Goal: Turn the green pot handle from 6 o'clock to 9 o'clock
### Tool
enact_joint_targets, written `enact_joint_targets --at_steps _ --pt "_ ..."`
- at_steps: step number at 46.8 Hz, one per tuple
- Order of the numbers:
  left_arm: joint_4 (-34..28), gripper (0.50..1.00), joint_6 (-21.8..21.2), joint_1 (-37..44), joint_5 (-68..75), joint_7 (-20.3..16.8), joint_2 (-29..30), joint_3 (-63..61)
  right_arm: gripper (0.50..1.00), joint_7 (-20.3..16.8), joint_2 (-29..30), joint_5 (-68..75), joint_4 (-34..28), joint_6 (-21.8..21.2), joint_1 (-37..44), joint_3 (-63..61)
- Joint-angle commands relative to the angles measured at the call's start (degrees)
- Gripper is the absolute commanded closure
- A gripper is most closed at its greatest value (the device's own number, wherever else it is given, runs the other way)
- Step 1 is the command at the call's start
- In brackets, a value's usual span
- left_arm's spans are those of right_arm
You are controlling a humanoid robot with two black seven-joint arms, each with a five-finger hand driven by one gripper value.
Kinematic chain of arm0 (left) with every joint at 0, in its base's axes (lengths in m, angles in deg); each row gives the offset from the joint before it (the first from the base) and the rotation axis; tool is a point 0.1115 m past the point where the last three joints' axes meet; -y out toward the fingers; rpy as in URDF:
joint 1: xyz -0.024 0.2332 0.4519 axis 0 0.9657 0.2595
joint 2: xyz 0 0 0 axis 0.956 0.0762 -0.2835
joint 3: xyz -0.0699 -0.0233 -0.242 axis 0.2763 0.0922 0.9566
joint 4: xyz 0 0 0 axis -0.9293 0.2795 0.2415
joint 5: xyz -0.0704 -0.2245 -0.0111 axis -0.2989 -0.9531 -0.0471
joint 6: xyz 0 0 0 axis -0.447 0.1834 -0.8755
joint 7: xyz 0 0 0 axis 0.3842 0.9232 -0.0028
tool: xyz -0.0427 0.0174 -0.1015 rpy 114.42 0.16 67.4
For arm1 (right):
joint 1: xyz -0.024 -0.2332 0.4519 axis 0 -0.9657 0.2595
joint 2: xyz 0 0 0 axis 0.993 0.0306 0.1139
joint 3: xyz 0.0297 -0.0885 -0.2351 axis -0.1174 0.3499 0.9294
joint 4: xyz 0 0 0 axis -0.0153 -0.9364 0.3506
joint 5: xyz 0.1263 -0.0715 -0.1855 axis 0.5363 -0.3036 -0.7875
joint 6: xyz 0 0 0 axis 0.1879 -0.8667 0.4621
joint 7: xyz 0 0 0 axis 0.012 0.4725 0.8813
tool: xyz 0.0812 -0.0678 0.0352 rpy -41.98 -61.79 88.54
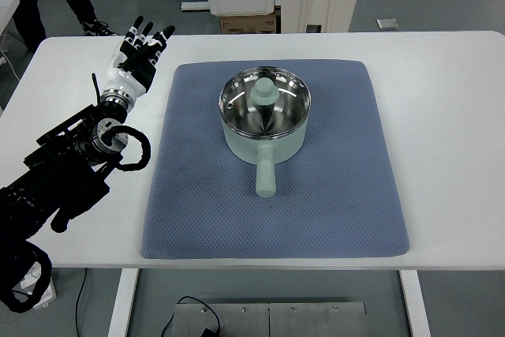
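While the left hand (pixel 140 46) hovers with fingers spread and empty beside the blue mat (pixel 189 219), the green pot (pixel 264 116) sits mid-mat, its handle (pixel 265 175) pointing toward the robot. A good move probably pushes near the handle tip, sweeping leftward so the pot pivots rather than slides.

No readable text anywhere in the top view.

The green pot (pixel 264 120), the blue mat (pixel 339 195), the white table (pixel 442 116) and the left hand (pixel 138 53) carry no legible print, label or number; the cardboard box (pixel 248 24) at the far edge shows marks too small to make out.
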Motion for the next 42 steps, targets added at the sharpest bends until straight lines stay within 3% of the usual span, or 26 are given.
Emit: enact_joint_targets --at_steps 1,42 --pt "0.1 0.5 0.0 0.0 0.0 0.0 0.0 -0.1 0.5 0.0 0.0 0.0 0.0 0.0 -0.1 0.0" --pt "0.0 0.5 0.0 -0.3 0.0 -0.2 0.0 0.1 0.5 0.0 0.0 0.0 0.0 0.0 0.0 0.0"
